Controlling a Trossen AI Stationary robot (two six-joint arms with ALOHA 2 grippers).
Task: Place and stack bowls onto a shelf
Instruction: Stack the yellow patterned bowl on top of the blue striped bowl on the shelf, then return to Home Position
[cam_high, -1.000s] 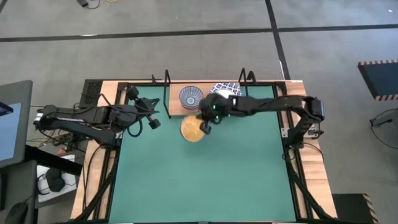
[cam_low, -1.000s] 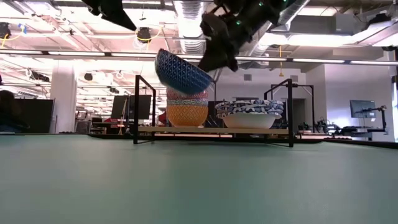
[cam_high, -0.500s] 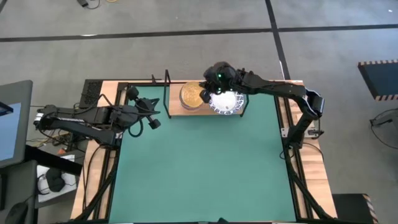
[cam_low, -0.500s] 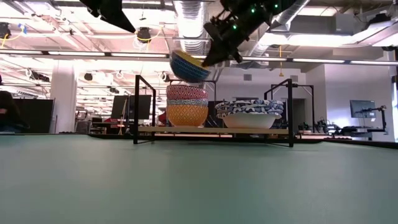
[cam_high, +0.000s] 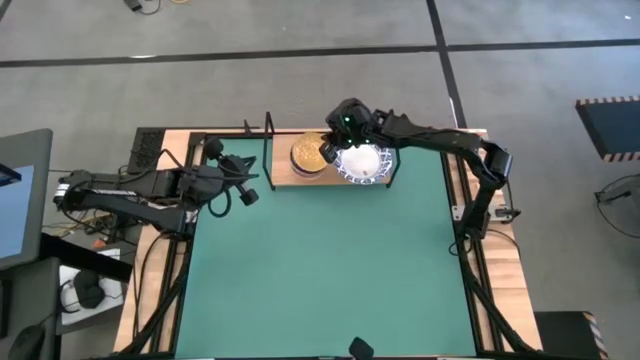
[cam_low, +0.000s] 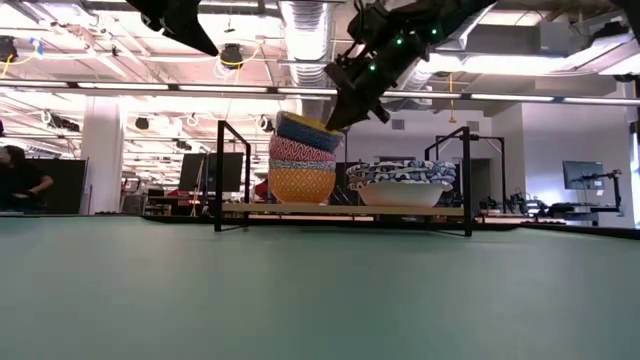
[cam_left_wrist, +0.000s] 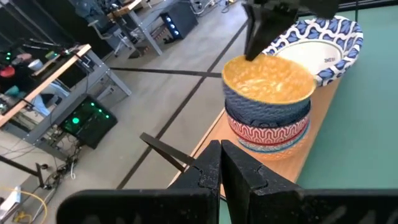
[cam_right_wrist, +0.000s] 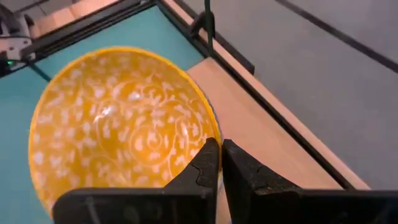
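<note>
On the light-wood shelf (cam_high: 285, 178) at the table's far edge stands a stack of bowls (cam_low: 300, 170). On top sits a bowl, blue outside and yellow inside (cam_high: 307, 152) (cam_low: 304, 131) (cam_right_wrist: 118, 130). My right gripper (cam_high: 327, 155) (cam_right_wrist: 221, 163) is shut on its rim. To the stack's right, white bowls with blue lattice rims (cam_high: 362, 164) (cam_low: 400, 182) are nested on the shelf. My left gripper (cam_high: 250, 192) (cam_left_wrist: 221, 163) hangs shut and empty over the table's left edge, short of the shelf. My right gripper pinches the yellow-lined bowl's rim (cam_right_wrist: 213, 138) between its two fingers, on the side facing the white bowls. The fingers (cam_low: 338, 113) slant down from above and from the right. The bowl rests tilted on the stack, its held side lower.
The shelf's black wire frame (cam_low: 222, 170) rises as posts at both ends (cam_low: 468, 175). The green mat (cam_high: 330, 270) spreads over the table in front of the shelf. Wooden table borders run along the left and right sides (cam_high: 505, 270).
My right gripper has carried the yellow-lined bowl from above the mat just in front of the shelf toward the far edge, over the stack, and down onto it. The bowl, steeply tipped before, now sits on the stack's top, less tilted.
</note>
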